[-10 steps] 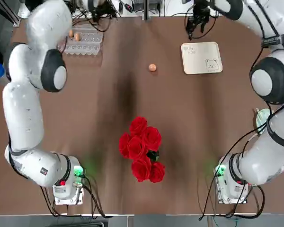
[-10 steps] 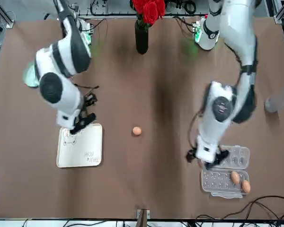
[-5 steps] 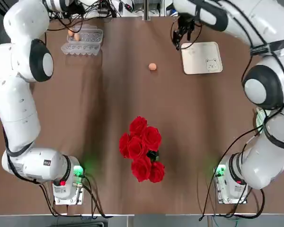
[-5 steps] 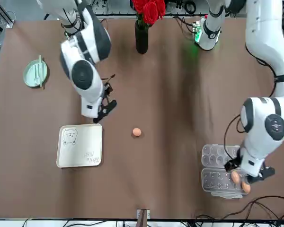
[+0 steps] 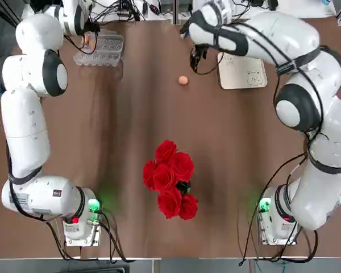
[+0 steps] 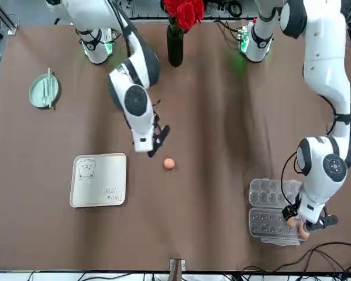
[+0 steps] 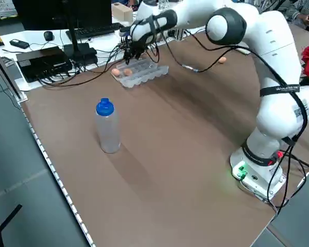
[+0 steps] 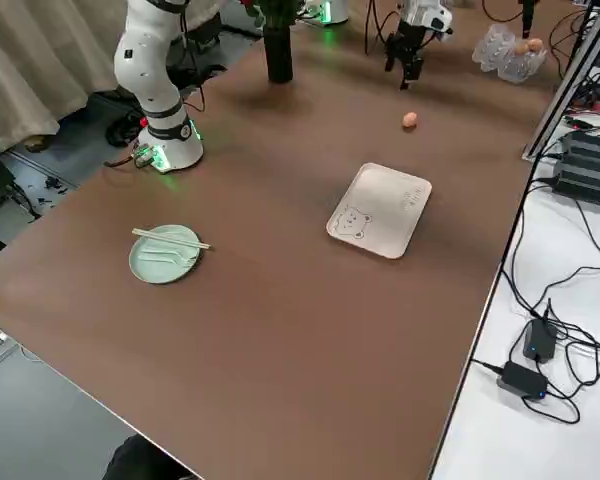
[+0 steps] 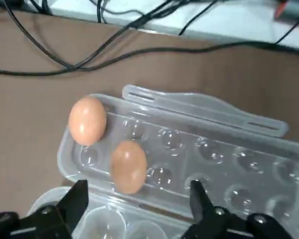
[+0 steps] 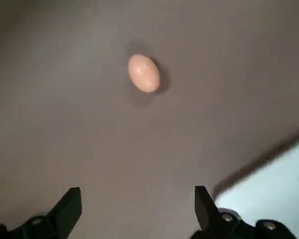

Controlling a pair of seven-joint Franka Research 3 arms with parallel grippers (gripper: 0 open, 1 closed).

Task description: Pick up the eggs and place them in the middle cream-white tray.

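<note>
Left gripper (image 9: 134, 199) is spread above two orange-brown oval eggs (image 9: 127, 166) seated in the clear plastic carton (image 9: 229, 164). Right gripper (image 10: 137, 209) is spread over the loose third egg (image 10: 144, 73) on the brown table (image 5: 102, 142), beside the square cream-white tray (image 5: 242, 70).

My overhead cam looks straight down on the bench (image 5: 125, 170), arm bases at the frame's bottom. The front cam faces them from across. Two raised side cams look diagonally. Wrist cams sit close. Overhead and front share the loose egg (image 5: 183, 81) mid-bench.
</note>
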